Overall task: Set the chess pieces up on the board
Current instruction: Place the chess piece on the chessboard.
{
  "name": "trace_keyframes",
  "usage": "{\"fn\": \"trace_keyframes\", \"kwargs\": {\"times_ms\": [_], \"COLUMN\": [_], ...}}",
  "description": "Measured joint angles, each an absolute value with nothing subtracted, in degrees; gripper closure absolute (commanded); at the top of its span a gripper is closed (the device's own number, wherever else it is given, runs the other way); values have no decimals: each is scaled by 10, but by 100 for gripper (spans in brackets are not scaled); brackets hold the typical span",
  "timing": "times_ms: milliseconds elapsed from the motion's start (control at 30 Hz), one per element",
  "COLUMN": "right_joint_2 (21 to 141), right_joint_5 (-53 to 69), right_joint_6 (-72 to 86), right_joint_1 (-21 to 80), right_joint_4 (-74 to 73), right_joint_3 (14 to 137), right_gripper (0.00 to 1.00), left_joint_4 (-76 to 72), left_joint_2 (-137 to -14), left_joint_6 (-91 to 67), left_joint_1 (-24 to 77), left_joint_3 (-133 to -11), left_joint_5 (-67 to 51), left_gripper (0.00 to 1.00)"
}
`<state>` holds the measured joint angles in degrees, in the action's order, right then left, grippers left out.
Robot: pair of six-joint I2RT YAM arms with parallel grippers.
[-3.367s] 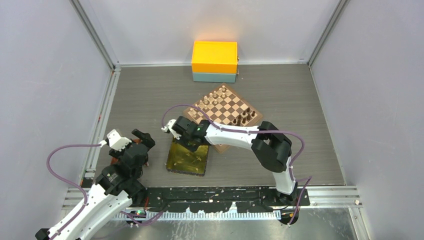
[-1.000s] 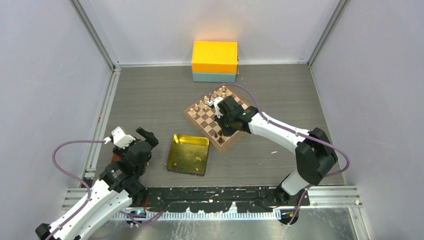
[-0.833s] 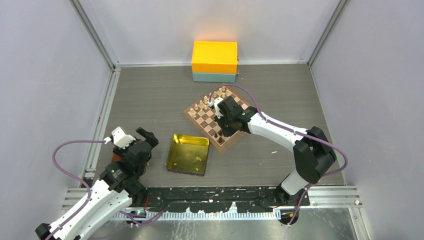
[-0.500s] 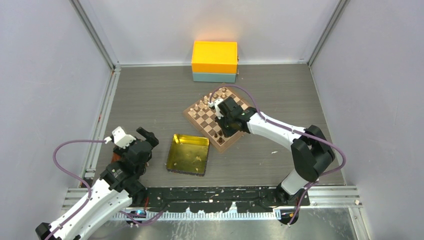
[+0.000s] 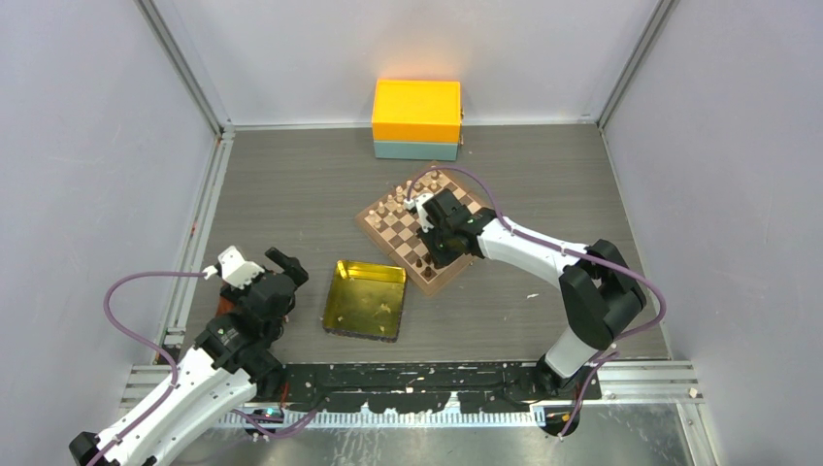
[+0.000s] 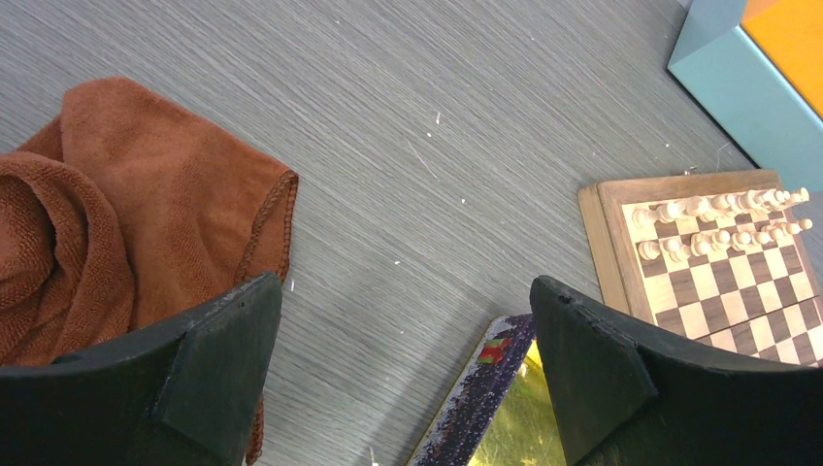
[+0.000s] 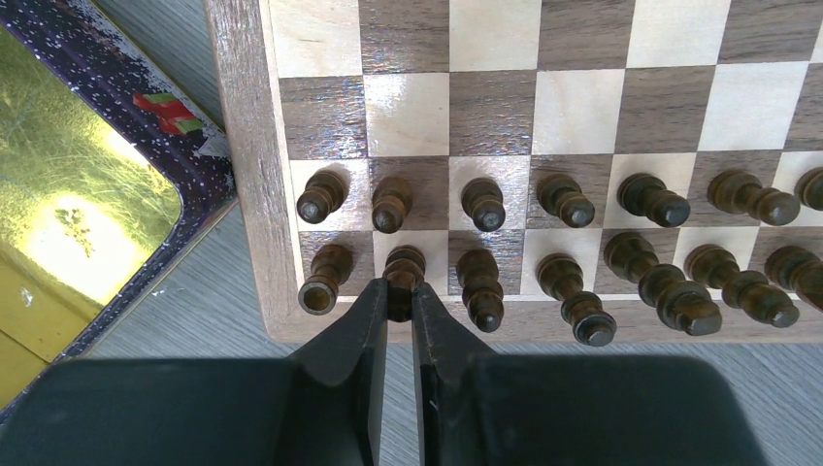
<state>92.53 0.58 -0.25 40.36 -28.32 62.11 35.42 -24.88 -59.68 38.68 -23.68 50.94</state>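
Note:
The board (image 7: 485, 107) fills the right wrist view, with dark-brown chess pieces (image 7: 563, 199) standing in two rows along its near edge. My right gripper (image 7: 400, 296) is shut on one dark piece (image 7: 403, 264), held over the second square from the left in the nearest row, between two neighbours. From above, the right gripper (image 5: 434, 236) hangs over the board (image 5: 388, 225) at its near side. Pale pieces (image 6: 718, 223) line the far side. My left gripper (image 6: 403, 286) is open and holds nothing, low over the table left of the board.
A shiny gold tray (image 5: 367, 299) lies just left of the board's near corner, its rim (image 7: 146, 107) close to my right fingers. A brown cloth (image 6: 116, 214) is bunched under the left gripper. An orange and teal box (image 5: 416, 118) stands at the back.
Earlier my right gripper was over the gold tray; it has since swung to the board's near edge. Over the last second only its elbow shifted slightly. The left arm stayed still.

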Motion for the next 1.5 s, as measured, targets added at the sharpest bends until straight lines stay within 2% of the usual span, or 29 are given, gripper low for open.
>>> {"fn": "trace_keyframes", "kwargs": {"times_ms": [200,400,667,1067,1500], "right_joint_2": [926,926,926,926,926], "right_joint_5": [8,8,7,7,6], "right_joint_6": [-3,4,7,8,8], "right_joint_1": [404,404,404,404,404], "right_joint_4": [-283,-283,-283,-289,-295], "right_joint_3": [621,621,621,622,635], "right_gripper": [98,87,78,72,70], "left_joint_4": [354,354,354,354,353], "left_joint_2": [-249,-249,-249,-253,-255], "left_joint_6": [-597,-597,-597,-597,-597], "left_joint_1": [387,387,387,387,387], "left_joint_3": [-236,-236,-236,-236,-236], "left_joint_5": [509,509,509,509,509], "left_gripper": [0,0,0,0,0]}}
